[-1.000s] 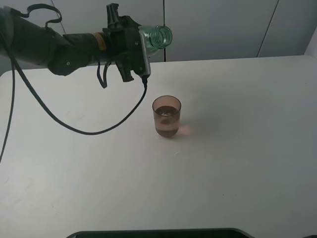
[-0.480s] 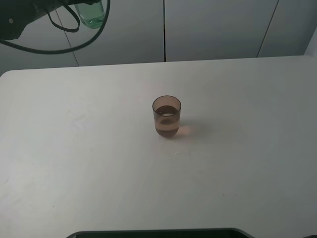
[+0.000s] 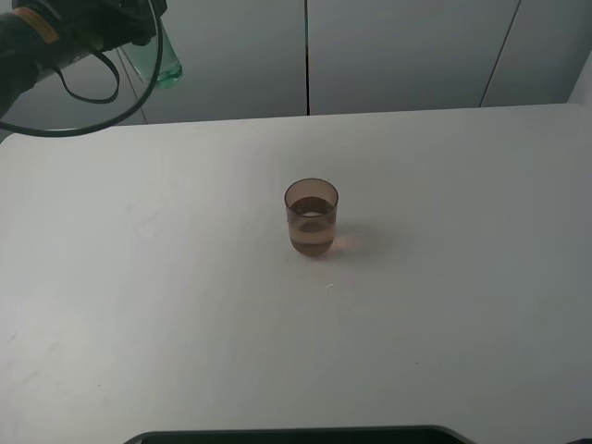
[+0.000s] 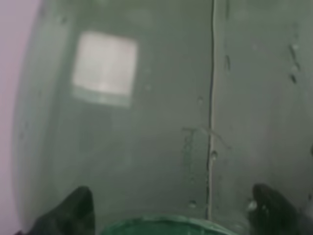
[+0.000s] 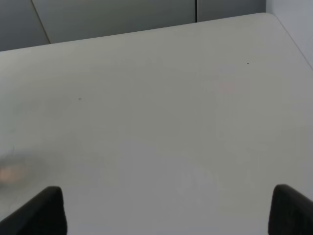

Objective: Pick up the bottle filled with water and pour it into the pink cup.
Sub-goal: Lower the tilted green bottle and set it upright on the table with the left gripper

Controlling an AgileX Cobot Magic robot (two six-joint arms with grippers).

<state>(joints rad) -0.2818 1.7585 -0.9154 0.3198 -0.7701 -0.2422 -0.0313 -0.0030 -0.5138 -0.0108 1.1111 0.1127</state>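
The white table [image 3: 444, 305] filled most of the high view, and pale grey wall panels [image 3: 398, 51] stood behind its far edge. A dark strip [image 3: 287, 435] ran along the near edge at the bottom of that view.

The left arm [image 3: 55, 37] reached in at the upper left corner, raised well above the tabletop, with a black cable [image 3: 74, 132] hanging from it in a loop in front of the wall. Just under the arm's end, part of the bottle [image 3: 166, 63] showed as a green-tinted, see-through shape, tilted and held in the air over the far left of the table. It was well apart from the cup.

In the left wrist view the bottle's green wall [image 4: 161, 122] covered nearly the whole picture. The left gripper [image 4: 173, 213] had its two dark fingertips on either side of it, clamped around the bottle's body.

The pink cup [image 3: 312, 217] stood upright near the middle of the table, alone, with liquid visible inside it and a faint pink glow on the surface just beside its base.

The right gripper [image 5: 168, 210] hung above bare tabletop. Its dark fingertips [image 5: 46, 210] were spread wide with nothing between them.
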